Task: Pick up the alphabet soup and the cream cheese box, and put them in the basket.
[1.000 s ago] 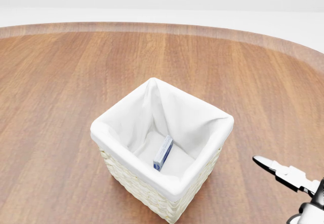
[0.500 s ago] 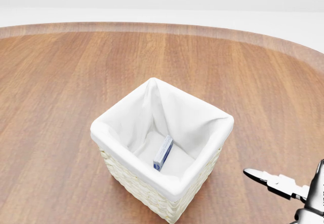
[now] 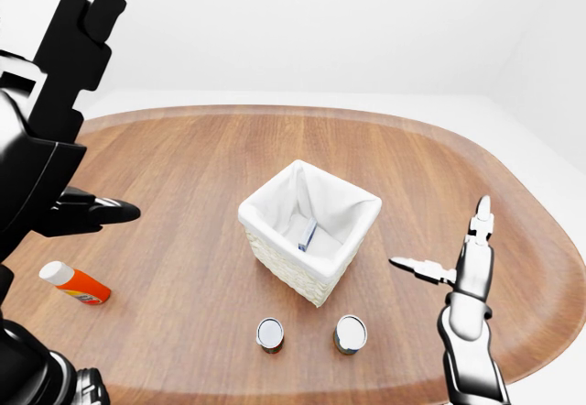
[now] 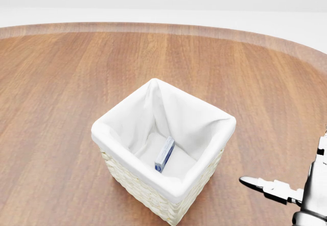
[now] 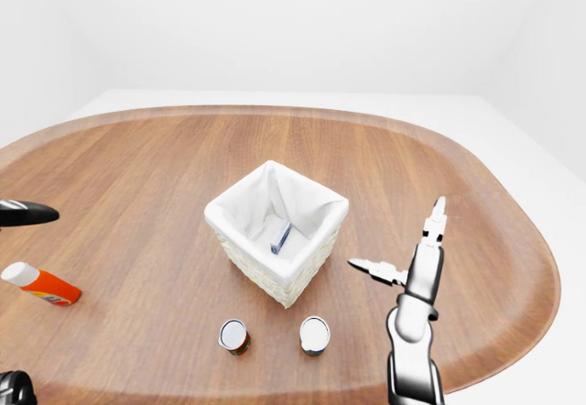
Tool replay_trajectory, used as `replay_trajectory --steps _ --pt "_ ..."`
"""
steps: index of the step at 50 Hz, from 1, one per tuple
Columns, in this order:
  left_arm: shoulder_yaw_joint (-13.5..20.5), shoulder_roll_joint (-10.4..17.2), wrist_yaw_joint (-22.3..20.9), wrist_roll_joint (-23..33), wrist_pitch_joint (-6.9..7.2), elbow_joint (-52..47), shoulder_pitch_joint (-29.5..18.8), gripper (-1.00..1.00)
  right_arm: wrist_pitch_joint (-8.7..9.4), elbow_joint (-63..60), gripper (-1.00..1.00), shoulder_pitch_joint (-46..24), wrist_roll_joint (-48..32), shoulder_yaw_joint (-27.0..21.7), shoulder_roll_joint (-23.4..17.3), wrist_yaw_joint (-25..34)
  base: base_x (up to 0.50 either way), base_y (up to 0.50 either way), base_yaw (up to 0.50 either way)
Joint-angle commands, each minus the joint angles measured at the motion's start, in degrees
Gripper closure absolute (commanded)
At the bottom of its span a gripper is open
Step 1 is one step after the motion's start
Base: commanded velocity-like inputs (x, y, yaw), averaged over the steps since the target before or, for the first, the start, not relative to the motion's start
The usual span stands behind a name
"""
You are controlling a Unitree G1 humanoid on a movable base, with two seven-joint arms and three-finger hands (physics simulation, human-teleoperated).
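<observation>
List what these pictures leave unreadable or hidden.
- Two cans: labels too small in both eye views, so which one is the alphabet soup is unclear.
- Cream cheese box: only its edge shows inside the basket.
- Left hand: mostly cut off by the picture's edge, right-eye view.

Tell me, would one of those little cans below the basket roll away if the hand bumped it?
Probably not while upright: the right can stands on its flat end on the table. Knocked over, its round side would likely roll. It looks rigid, so the open right hand could probably grasp it firmly.
</observation>
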Motion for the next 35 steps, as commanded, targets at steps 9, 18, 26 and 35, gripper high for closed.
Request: replay_trajectory --steps 9,18,26,35 --pt "-0.16 -0.30 0.00 -0.01 0.00 0.19 0.16 -1.00 0.00 3.53 -1.00 -0.13 1.93 1.87 -0.42 5.29 0.00 0.00 0.00" --pt "0.02 -0.89 0.00 -0.12 0.00 0.28 0.80 -1.00 0.00 4.00 -1.00 0.16 2.41 2.82 -0.46 8.47 0.00 0.00 0.00" --pt "-0.06 -0.70 0.00 -0.03 0.00 0.31 0.60 -1.00 0.00 4.05 -1.00 1.26 3.79 3.57 -0.70 12.90 0.00 0.00 0.00" --pt "-0.25 -0.61 0.00 0.22 0.00 0.37 0.32 -1.00 0.00 4.55 -1.00 2.10 1.66 4.29 -0.85 17.61 0.00 0.00 0.00"
